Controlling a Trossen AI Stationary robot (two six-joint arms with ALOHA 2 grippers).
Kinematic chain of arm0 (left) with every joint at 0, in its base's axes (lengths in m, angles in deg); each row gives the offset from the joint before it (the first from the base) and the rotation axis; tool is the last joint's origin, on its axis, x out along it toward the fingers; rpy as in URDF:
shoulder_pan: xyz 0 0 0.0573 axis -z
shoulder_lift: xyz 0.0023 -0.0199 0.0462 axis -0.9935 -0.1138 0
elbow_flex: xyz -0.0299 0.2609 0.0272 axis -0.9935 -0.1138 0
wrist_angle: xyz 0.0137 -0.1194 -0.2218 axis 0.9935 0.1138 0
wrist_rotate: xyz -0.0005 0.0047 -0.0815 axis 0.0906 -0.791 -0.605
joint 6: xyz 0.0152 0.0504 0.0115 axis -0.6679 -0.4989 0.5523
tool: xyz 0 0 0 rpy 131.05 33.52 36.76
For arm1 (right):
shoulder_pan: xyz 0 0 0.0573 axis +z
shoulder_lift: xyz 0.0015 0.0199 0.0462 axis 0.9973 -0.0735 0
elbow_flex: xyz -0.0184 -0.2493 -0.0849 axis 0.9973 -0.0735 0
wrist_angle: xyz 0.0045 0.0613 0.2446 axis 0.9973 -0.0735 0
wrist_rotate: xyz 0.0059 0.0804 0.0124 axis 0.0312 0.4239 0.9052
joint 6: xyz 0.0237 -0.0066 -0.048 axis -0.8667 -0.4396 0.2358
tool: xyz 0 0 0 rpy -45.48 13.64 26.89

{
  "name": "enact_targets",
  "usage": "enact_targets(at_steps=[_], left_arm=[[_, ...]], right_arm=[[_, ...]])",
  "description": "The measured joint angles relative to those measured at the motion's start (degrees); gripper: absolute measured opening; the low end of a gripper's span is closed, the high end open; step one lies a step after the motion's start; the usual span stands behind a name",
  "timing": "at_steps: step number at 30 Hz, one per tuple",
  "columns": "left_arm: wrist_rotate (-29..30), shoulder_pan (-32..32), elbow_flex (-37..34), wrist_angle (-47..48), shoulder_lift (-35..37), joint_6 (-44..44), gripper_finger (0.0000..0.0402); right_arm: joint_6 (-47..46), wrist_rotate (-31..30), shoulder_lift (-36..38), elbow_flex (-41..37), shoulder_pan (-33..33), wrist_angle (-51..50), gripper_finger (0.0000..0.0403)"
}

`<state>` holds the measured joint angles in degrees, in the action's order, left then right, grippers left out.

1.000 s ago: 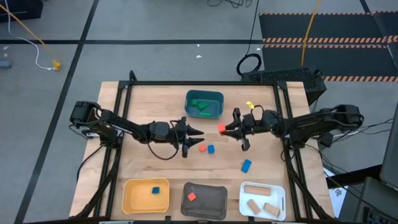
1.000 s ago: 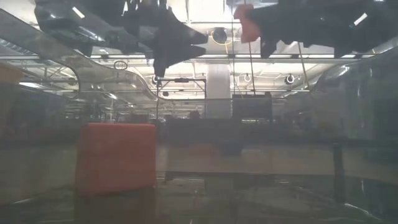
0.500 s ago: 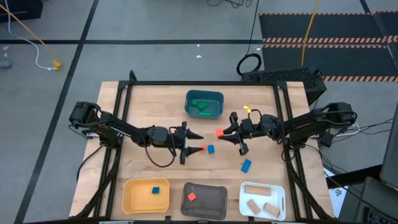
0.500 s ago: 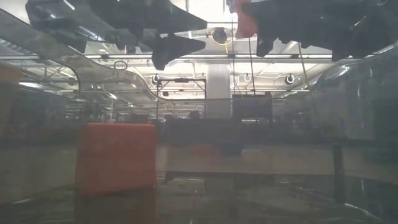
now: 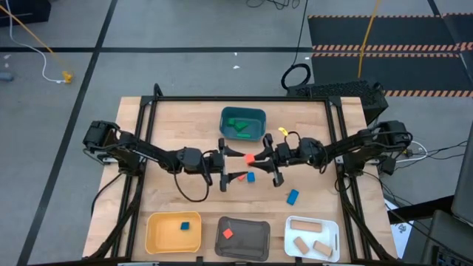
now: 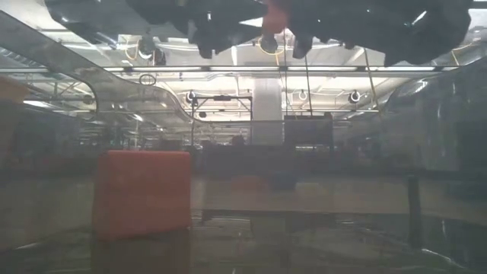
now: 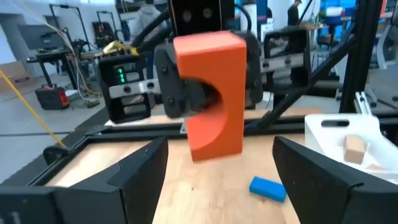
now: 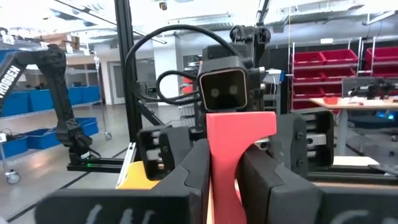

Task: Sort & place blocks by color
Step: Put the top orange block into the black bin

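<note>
A red block with a half-round notch (image 7: 211, 93) hangs above the table's middle, with my right gripper (image 5: 256, 158) shut on it. My left gripper (image 5: 235, 164) faces it from the table's left, open. Its two fingers (image 7: 134, 177) stand spread just short of the block, not touching it. On the table below lie a small red block (image 5: 240, 176), a blue block (image 5: 250, 177) and another blue block (image 5: 293, 196). In the low view the held block (image 6: 274, 15) shows at the top edge. My right gripper pinches the red block's two opposite sides (image 8: 225, 174) between its two fingers, about the height of the notch. The fingers come nearly level from the table's right. The block stands roughly upright and is lifted clear of the table.
A teal tray (image 5: 255, 114) with green blocks stands at the far middle. Along the near edge stand a yellow tray (image 5: 157, 235) with a blue block, a grey tray (image 5: 247, 240) with a red block, and a white tray (image 5: 330, 235) with tan blocks.
My right gripper has carried the red block toward the table's left, up to my left gripper, still clear of the table. My left gripper has opened wide, rolled about its own axis and risen slightly.
</note>
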<state>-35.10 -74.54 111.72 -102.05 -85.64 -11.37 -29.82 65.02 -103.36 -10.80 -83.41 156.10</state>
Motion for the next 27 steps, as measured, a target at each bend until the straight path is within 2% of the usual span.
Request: enact_targets(at_steps=[9, 22, 27], left_arm=[[0.1, -0.4, 0.8, -0.9, 0.0, 1.9, 0.0243], [0.5, -0.3, 1.4, 1.1, 0.0, 2.5, 0.0148], [0.6, -0.4, 1.4, 1.0, 0.0, 2.3, 0.0142]], right_arm=[[2.0, 0.0, -3.0, 3.9, 0.0, -2.4, 0.0043], [2.3, -0.4, -3.5, 4.4, 0.0, -1.4, 0.0043], [2.3, -0.4, -3.4, 4.3, 0.0, -1.8, 0.0043]])
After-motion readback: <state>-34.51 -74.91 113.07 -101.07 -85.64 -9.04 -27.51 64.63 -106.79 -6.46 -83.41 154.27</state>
